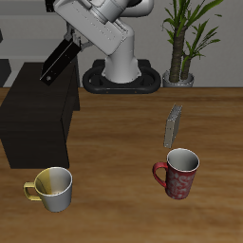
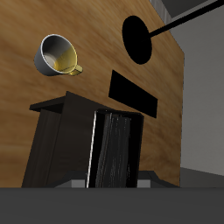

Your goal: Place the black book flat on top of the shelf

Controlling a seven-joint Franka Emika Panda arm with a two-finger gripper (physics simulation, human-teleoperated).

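The black book [image 1: 58, 60] is held in the air, tilted, over the back edge of the shelf [image 1: 33, 119], a low black cabinet with a flat top. My gripper [image 1: 72, 45] is shut on the book's upper end. In the wrist view the book [image 2: 118, 153] hangs edge-on just below my gripper [image 2: 114, 178], its pages and one white edge showing. The shelf [image 2: 61, 140] lies beneath and beside it. The book is clear of the shelf top and does not touch it.
A slim grey book [image 1: 174, 123] stands upright mid-table. A red mug [image 1: 178, 174] stands near the front edge. A grey mug with yellow inside [image 1: 52, 187] stands in front of the shelf and also shows in the wrist view [image 2: 54, 54]. A potted plant [image 1: 185, 43] stands at the back.
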